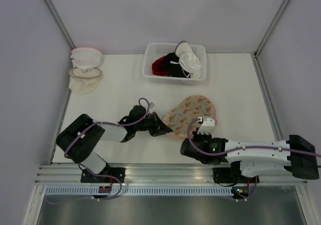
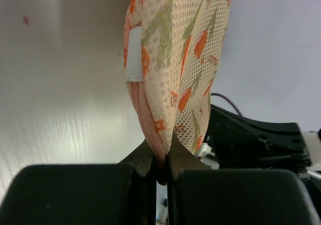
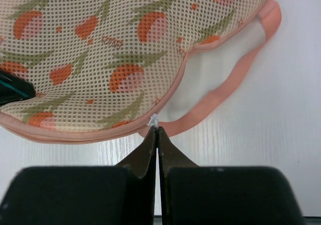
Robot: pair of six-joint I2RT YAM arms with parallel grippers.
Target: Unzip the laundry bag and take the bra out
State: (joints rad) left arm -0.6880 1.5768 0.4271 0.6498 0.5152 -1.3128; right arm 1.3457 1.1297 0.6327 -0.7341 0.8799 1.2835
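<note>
The left end effector (image 2: 160, 161) is clamped on the pink edge of the laundry bag (image 2: 175, 59). The right end effector (image 3: 157, 132) has its fingers together, with the tips at the bag's edge beside a small pale tab (image 3: 153, 119) (gripped or not, I cannot tell). The bag lies on the white surface (image 1: 115, 97) between both end effectors.

One laundry bag (image 1: 193, 112); two pouches (image 1: 86, 57) (image 1: 84, 79); one basket (image 1: 149, 60)
</note>
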